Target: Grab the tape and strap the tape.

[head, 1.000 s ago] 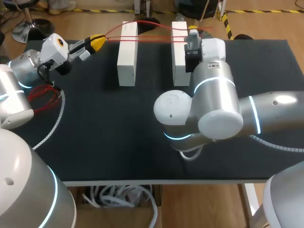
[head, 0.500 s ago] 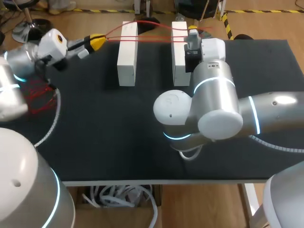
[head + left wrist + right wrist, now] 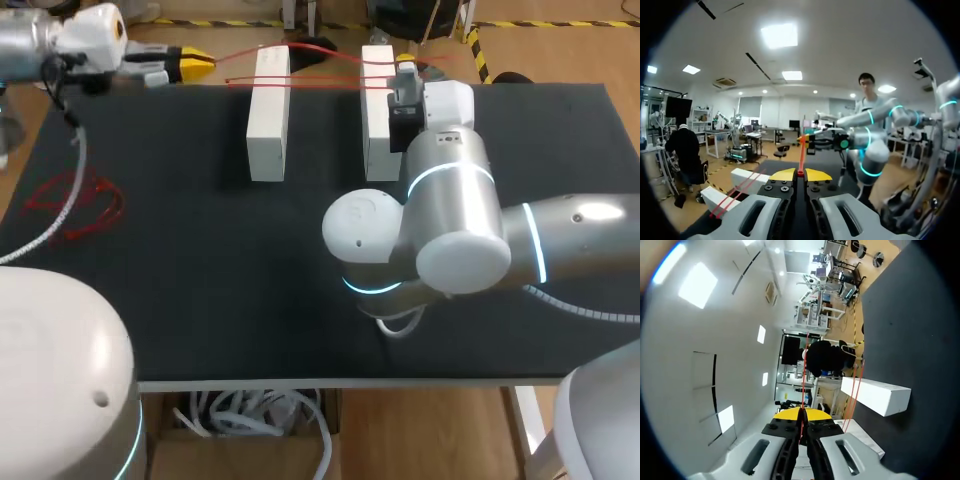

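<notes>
Left gripper (image 3: 196, 65) retreated outward | thin red tape (image 3: 325, 85) (taut) | rectangular white blocks (image 3: 268, 120)

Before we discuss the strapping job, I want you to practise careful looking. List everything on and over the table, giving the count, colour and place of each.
table: one, black, under everything.
blocks: two, white, long, lying parallel near the table's far edge; left block, right block.
tape: one, red, three thin lines, two stretched across both blocks, one between the two grippers.
loose tangle: one, red, lying on the table's left part.
left gripper: one, yellow tips, at the far left corner, shut on the tape.
right gripper: one, yellow tips, by the right block's far end, shut on the tape.
</notes>
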